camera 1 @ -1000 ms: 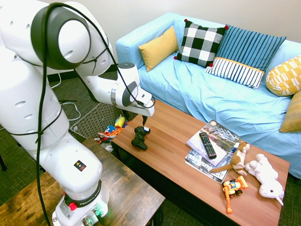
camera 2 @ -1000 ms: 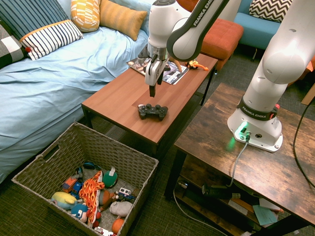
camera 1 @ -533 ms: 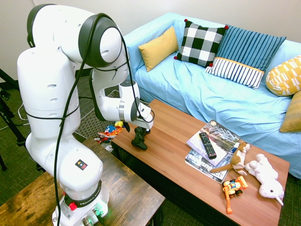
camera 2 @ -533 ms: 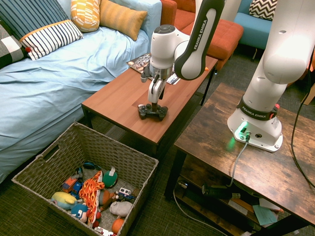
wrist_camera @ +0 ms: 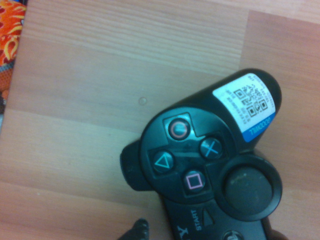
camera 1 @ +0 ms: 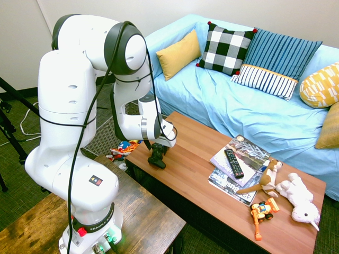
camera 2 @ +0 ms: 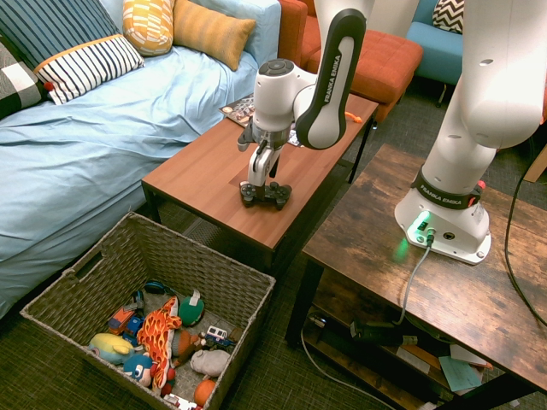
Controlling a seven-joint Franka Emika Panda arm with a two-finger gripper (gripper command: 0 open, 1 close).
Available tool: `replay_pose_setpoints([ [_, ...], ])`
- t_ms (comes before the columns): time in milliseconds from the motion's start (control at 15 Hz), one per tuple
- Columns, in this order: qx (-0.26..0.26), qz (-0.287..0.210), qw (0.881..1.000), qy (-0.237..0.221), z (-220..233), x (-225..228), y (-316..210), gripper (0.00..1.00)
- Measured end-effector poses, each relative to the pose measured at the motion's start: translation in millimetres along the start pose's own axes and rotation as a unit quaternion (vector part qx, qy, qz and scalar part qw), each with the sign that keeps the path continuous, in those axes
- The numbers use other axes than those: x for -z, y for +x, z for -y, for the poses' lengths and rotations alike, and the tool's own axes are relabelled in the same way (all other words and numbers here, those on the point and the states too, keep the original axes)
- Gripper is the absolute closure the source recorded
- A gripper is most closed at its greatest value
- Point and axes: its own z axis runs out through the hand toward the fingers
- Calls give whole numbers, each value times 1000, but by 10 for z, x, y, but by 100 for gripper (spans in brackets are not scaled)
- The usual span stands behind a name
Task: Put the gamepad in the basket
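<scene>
Jaws apart, just above pad. Pad on tabletop, basket below its near end. Risk: off-centre closing on rounded grip might tip or skid pad.

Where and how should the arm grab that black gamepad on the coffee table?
From straight above, I'd close the pincer across the gamepad's narrow middle, between the two thumbsticks. It lies flat, buttons up, so its top is exposed, and that bridge looks slimmer than the bulky ends. The rounded handles taper and would probably slip or swing more.
</scene>
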Motion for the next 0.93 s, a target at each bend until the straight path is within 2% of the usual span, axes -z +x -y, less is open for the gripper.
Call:
replay_pose_setpoints([
  [333, -4, 7, 1000, 2, -33, -188, 3, 0],
  [400, -4, 7, 1000, 2, -30, -217, 15, 100],
  [933, -14, 11, 1000, 10, -46, -348, 86, 100],
])
